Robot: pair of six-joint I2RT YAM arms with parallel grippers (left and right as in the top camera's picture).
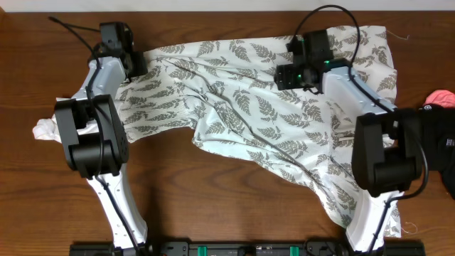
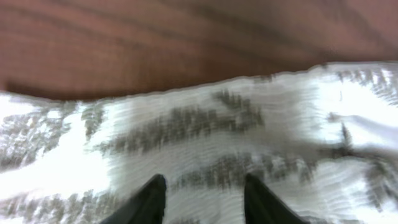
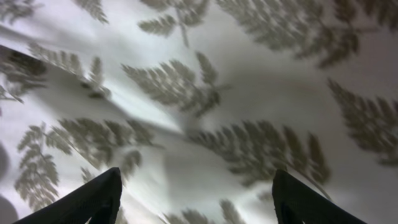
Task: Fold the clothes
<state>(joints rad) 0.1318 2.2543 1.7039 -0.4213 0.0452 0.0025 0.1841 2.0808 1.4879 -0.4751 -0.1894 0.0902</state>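
The large cream-white, fern-printed cloth garment (image 1: 249,107) lies rumpled across the brown wooden table (image 1: 213,192), left gripper (image 2: 202,186) at its far-left edge and right gripper (image 3: 196,180) over its far-right part both parted, holding nothing — a next pinch could catch only a loose ridge, folding creases in.

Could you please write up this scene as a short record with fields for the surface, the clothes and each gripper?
surface: wooden table
main item: fern-print garment, spread out and wrinkled, not yet folded
other item: white cloth, bunched beside the left arm
left gripper: open, over the garment near its edge by the bare wood
right gripper: open wide, over the garment, holding nothing
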